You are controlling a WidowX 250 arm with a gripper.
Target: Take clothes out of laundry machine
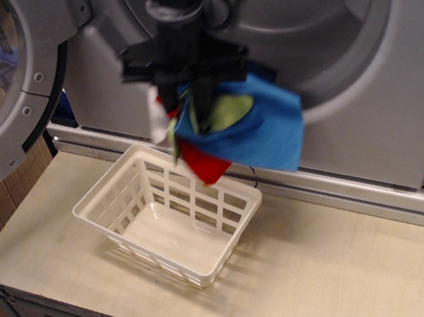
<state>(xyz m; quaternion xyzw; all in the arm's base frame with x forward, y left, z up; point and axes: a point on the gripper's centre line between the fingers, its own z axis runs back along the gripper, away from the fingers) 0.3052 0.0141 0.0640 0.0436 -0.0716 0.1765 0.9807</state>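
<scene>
Above the far edge of the white basket (170,222), the tool (189,97) is clamped on the clothes (236,130), a bundle with a big blue piece, a lime-green piece, a red piece and a bit of white. The bundle hangs free in front of the laundry machine (337,129), clear of its drum opening and off the table (336,268). The main risk seems to be a partial grip: the tool pinches only the top of the bundle, so a loosely caught piece such as the red one could slip and land on the table or the basket rim. The blue piece drapes wide to the right, beyond the basket; released from this spot, it would likely fall partly outside. A quick swing could also shake a piece loose.
</scene>
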